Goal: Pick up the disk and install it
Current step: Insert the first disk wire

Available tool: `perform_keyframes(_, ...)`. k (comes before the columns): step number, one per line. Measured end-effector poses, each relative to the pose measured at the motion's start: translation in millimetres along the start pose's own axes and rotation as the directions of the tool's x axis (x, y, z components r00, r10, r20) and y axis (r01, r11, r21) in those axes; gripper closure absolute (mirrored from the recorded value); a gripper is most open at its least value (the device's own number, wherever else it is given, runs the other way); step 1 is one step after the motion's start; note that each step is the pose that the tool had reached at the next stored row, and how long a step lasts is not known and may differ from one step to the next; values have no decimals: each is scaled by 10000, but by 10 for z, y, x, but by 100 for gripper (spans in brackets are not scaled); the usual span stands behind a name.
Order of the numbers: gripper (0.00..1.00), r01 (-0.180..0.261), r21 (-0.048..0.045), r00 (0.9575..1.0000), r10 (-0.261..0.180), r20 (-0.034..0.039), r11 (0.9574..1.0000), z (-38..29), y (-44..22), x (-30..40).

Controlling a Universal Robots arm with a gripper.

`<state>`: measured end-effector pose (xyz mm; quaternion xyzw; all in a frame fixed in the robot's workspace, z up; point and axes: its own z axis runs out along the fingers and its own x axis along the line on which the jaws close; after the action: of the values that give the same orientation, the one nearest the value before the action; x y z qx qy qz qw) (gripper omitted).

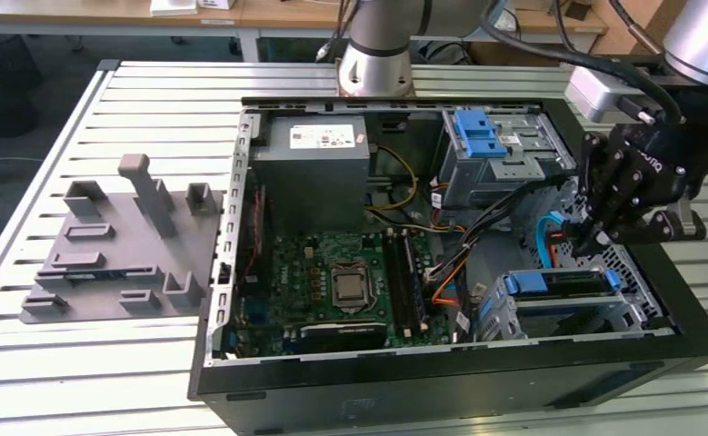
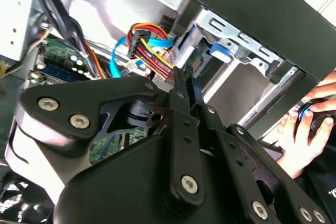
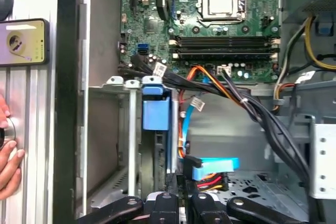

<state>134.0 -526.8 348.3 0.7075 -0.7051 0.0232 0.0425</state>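
Disk (image 1: 555, 283) sits in the lower drive cage (image 1: 621, 313) at the front corner of the open computer case (image 1: 451, 381), on the exterior view's right. Its silver body lies level between the cage walls and its blue plastic end faces into the case. In the first wrist view that blue end (image 3: 156, 109) stands at the mouth of the cage, flush with the metal brackets on either side.

Your gripper (image 1: 584, 243) hangs just above and beside the cage, over the gap between it and the upper drive bay (image 1: 505, 159), which carries a blue latch piece (image 1: 481, 136). It is apart from the disk. The fingers (image 2: 184, 85) are closed together, their tips meeting in a narrow point. They point down at a bundle of red, yellow and orange wires (image 2: 149, 45) and a light blue data cable (image 2: 118, 59). In the first wrist view the fingers (image 3: 181, 195) end just short of a blue connector (image 3: 215, 169) on those wires; you cannot tell whether they touch it.

Further in, the motherboard (image 1: 329, 272) lies flat on the case floor, with the grey power-supply box (image 1: 311, 168) behind it. A grey moulded fixture (image 1: 117, 245) rests on the slatted table (image 1: 38, 354), on the exterior view's left and well apart from the case.

A person's hand (image 2: 307, 127) rests on a mouse beside the case wall in the second wrist view.
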Motion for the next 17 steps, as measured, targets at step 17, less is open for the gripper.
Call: perform_keyframes(17, 84, -139, -33, 9999, 139, 20, 9999, 155, -28, 92)
